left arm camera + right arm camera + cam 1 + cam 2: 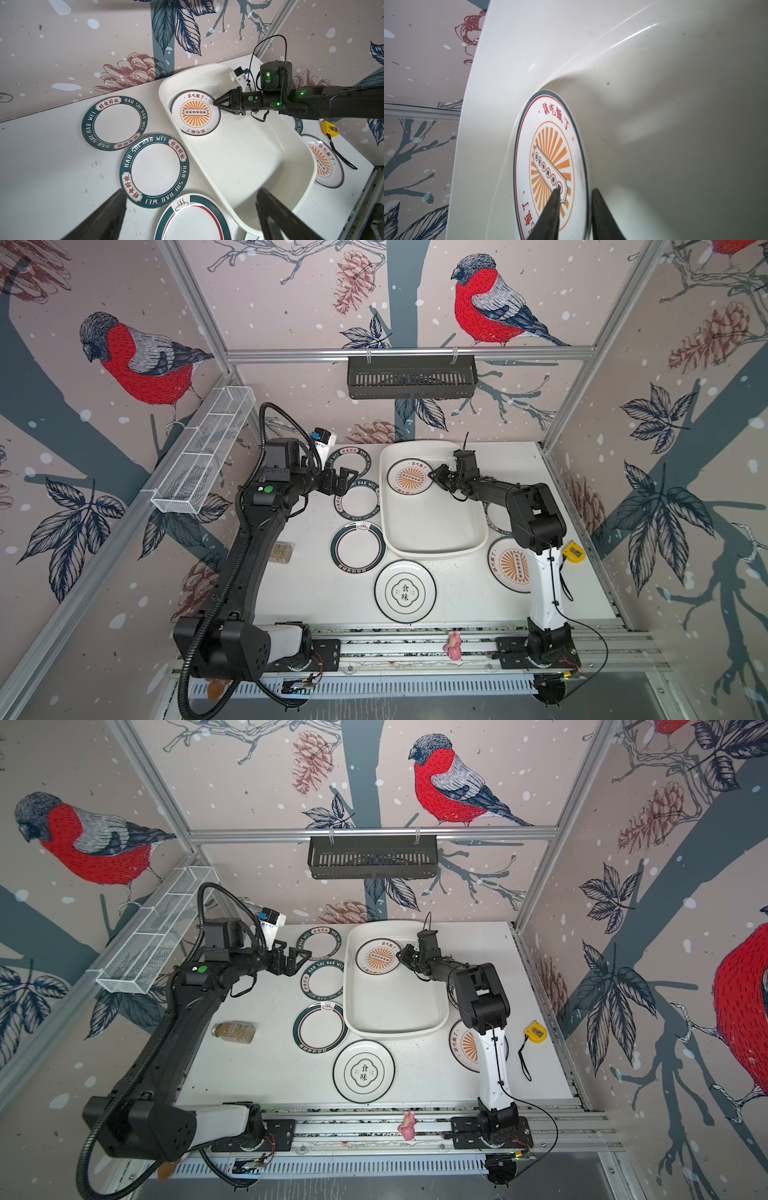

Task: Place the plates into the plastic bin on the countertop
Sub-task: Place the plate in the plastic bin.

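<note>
1. nearest the arm bases, the white plate with black characters (405, 591) lies flat on the countertop (311, 593), just short of the near rim of the plastic bin (436, 552). nothing touches it.
2. a little farther, two plates lie either side of that rim. the steam-mark plate (320, 1026), green-rimmed, is on the left arm's side. a loose sunburst plate (324, 162) is on the right arm's side, partly hidden beneath the right arm (536, 522) in both top views.
3. farther again, beside the bin's left wall, the middle green plate (154, 170) and the far green plate (114, 122) lie with rims touching or just overlapping. the left gripper (347, 482) hangs above them, jaws spread wide, holding nothing.
4. across the bin, a fourth green plate (298, 127) shows only as an arc of rim behind the right arm.
5. in the bin's far corner on the left arm's side, the binned sunburst plate (550, 155) lies on the floor, close to the wall. the right gripper (575, 190) is at its edge, jaws a little apart astride the rim. the right wrist view shows a clear gap, so i judge the plate released, not pinched.
6. tally: one plate of seven is in the bin, whose floor is otherwise bare, and six wait on the countertop. the next job looks like drawing the right gripper clear, then starting on those six.
</note>
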Action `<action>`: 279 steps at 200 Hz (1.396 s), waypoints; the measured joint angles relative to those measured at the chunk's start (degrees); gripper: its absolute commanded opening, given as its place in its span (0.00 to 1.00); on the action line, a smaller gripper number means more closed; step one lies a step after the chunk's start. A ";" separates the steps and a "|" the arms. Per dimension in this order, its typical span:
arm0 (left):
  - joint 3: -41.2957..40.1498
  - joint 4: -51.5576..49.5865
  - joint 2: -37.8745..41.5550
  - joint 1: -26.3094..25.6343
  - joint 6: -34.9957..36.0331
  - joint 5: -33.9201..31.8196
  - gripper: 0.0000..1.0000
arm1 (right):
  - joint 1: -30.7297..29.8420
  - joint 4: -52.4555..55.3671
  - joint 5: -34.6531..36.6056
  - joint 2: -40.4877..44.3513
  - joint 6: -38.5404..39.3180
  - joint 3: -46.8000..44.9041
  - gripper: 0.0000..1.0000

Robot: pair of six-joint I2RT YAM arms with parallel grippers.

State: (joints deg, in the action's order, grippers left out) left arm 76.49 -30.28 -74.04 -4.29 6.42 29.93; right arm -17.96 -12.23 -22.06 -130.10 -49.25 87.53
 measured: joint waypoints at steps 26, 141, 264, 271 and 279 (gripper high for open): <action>0.00 0.00 0.13 0.00 0.00 0.00 0.97 | 0.04 0.81 0.11 -0.07 0.26 0.57 0.39; -0.11 -0.02 0.85 0.00 -0.13 -0.76 0.97 | -0.11 9.94 1.64 3.52 5.99 5.22 0.55; 0.96 -0.13 -0.02 -0.09 1.27 -2.69 0.97 | 10.49 8.61 3.08 32.92 8.46 -15.82 0.61; 1.14 -0.33 -0.26 -0.22 1.68 -2.21 0.97 | 13.09 7.30 2.95 35.10 7.96 -19.65 0.61; 1.29 -0.52 -0.55 -0.48 2.58 -1.40 0.97 | 15.72 6.51 2.80 36.85 6.95 -23.19 0.61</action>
State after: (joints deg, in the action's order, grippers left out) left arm 77.78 -30.81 -74.59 -4.78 8.99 28.53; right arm -2.24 -5.72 -19.27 -93.25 -42.30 64.34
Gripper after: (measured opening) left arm 0.970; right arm 0.609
